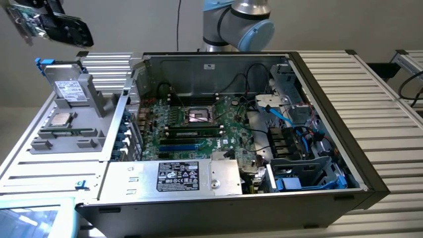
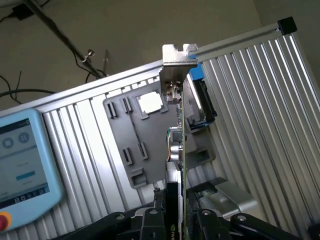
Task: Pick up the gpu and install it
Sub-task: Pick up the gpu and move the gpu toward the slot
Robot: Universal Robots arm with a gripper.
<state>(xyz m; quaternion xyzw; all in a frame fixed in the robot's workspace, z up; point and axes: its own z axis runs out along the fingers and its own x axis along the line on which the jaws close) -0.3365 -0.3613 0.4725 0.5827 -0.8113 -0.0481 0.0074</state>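
fingers [image 2: 150, 220]: partly closed, one on each face of the gpu [image 2: 181, 165], pinching it across its thickness
gripper [image 2: 177, 222]: clamped on the card at the black fan-shroud end; card sits edge-on between the jaws
bracket [image 2: 179, 56]: silver end bracket is at the far end from the grip, nothing touching it
gpu position: up in the air at the exterior view's left [image 1: 63, 27], outside the open PC case [image 1: 330, 124], not installed
handling: looks light and stiff; I'd treat it as fragile, with exposed board components, a fan and an edge connector
grip point: my call is flat faces over the shroud block, clear of the connector edge and the slick metal bracket; the present hold looks consistent with that
below card: grey parts fixture [image 2: 127, 135] with a CPU [image 2: 150, 102] in its pocket, on the ribbed aluminium table [image 2: 260, 100]
further out: teach pendant [image 2: 22, 160] lying on the table beside the fixture
motherboard [image 1: 191, 124]: inside the case, well apart from the card
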